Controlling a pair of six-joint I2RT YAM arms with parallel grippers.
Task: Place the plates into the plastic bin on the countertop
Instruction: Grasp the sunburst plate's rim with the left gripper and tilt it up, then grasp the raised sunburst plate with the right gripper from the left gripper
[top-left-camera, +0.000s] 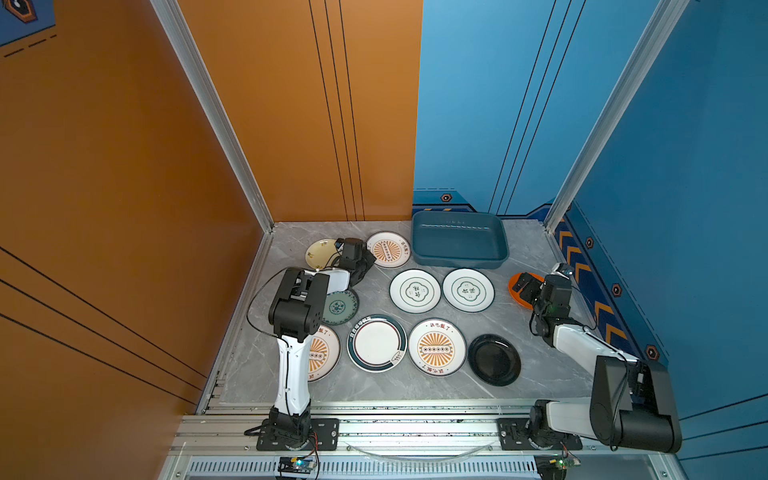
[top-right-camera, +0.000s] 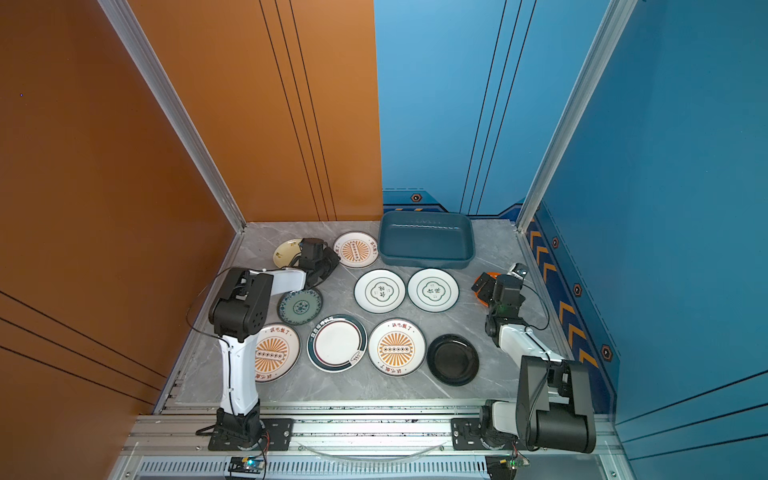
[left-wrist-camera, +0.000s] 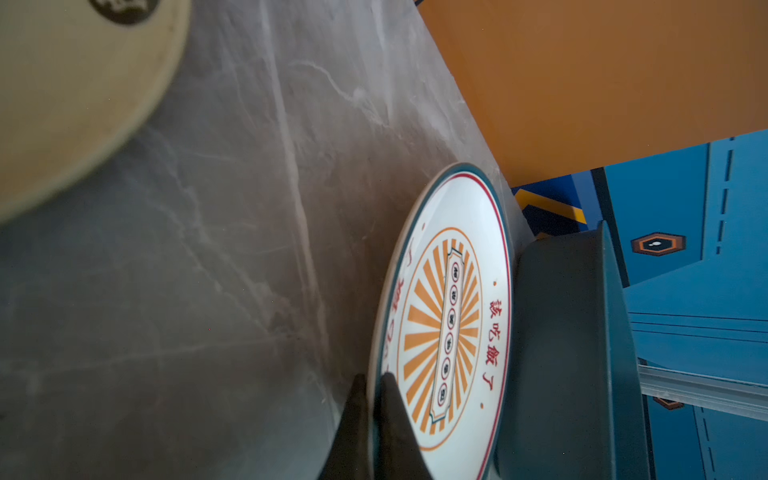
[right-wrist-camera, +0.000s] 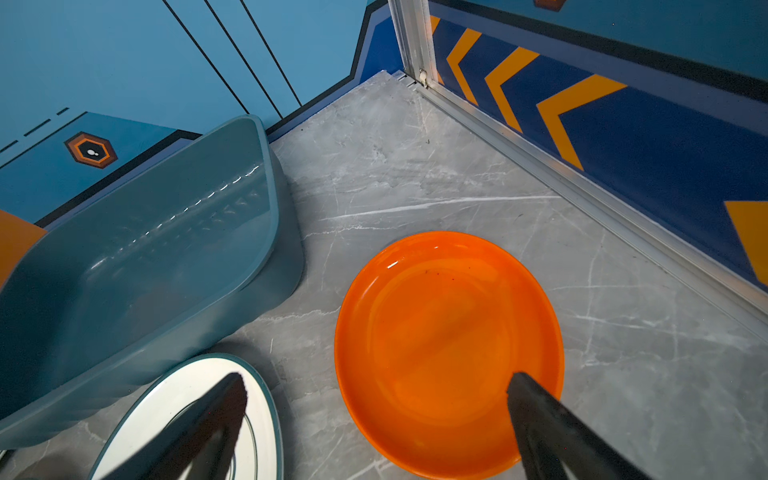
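Several round plates lie flat on the grey marble countertop (top-left-camera: 536, 249). The teal-blue plastic bin (top-left-camera: 457, 262) (top-right-camera: 426, 261) stands empty at the back. My left gripper (top-left-camera: 368, 259) (top-right-camera: 332, 259) (left-wrist-camera: 374, 380) is shut on the rim of the back sunburst plate (top-left-camera: 388, 249) (top-right-camera: 356, 249) (left-wrist-camera: 449, 316), right beside the bin's wall (left-wrist-camera: 561, 353). My right gripper (top-left-camera: 523, 286) (right-wrist-camera: 378, 380) is open just above the orange plate (top-left-camera: 514, 293) (right-wrist-camera: 440, 332). One of its fingers hangs over that plate. The other hangs over a white teal-ringed plate (right-wrist-camera: 174, 399).
A yellow plate (top-left-camera: 319, 253) (left-wrist-camera: 75, 95) lies behind the left wrist. A teal patterned plate (top-left-camera: 340, 308), two emblem plates (top-left-camera: 414, 291) (top-left-camera: 468, 289), a teal-rimmed plate (top-left-camera: 377, 343), two more sunburst plates (top-left-camera: 436, 347) (top-left-camera: 324, 353) and a black plate (top-left-camera: 494, 359) fill the middle and front. Walls close in on three sides.
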